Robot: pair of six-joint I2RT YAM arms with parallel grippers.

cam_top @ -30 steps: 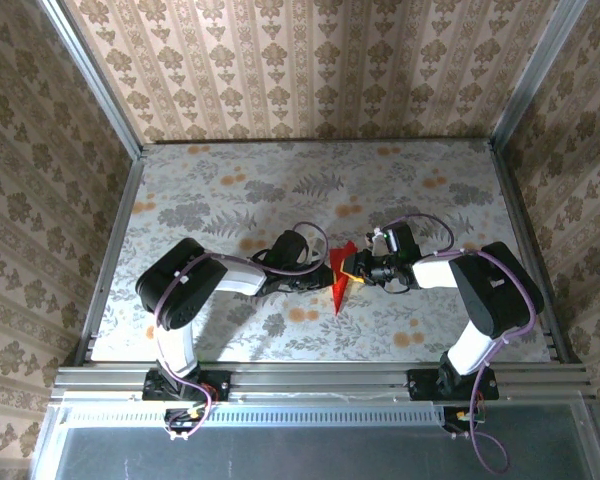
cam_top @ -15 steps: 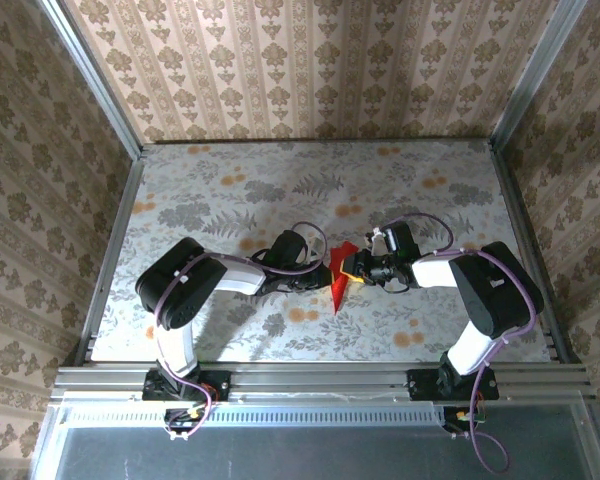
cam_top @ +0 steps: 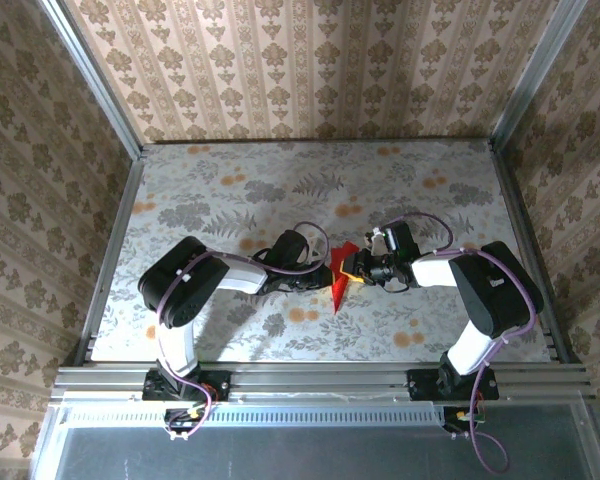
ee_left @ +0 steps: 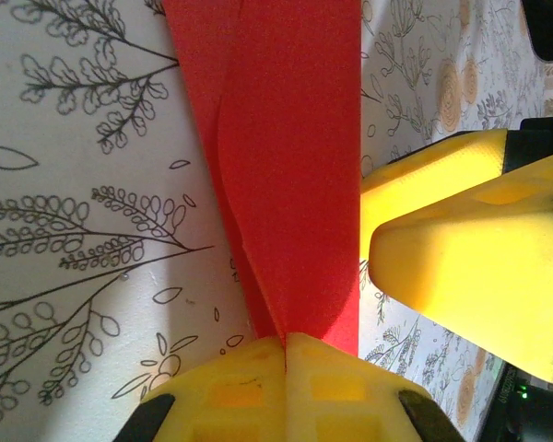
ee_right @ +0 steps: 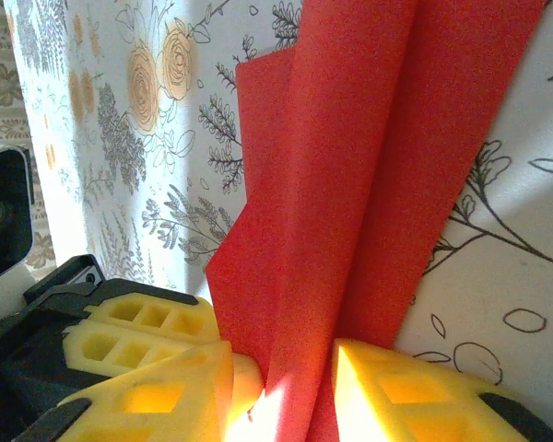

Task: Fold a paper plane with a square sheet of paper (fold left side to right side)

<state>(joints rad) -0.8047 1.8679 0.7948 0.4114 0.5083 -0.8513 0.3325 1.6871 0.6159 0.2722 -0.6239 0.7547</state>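
The red paper [cam_top: 337, 285] lies at the table's middle as a narrow pointed dart with a centre crease, its tip toward the near edge. My left gripper [cam_top: 325, 277] meets it from the left. In the left wrist view that gripper [ee_left: 286, 343] is shut on the red paper [ee_left: 286, 166], which comes out from between the touching pads. My right gripper [cam_top: 353, 267] comes in from the right. Its yellow fingers [ee_right: 396, 396] stand a little apart, with folds of the red paper [ee_right: 350, 157] rising between them, so the right gripper [ee_right: 286, 401] is open.
The floral tabletop [cam_top: 230, 190] stretches around the paper, fenced by metal rails and papered walls. One right finger [ee_left: 461, 276] sits close beside the paper in the left wrist view. The left gripper's finger [ee_right: 120, 336] shows at the right wrist view's lower left.
The upper part of the paper has stayed about as it was. Both grippers have stayed at the paper and barely moved.
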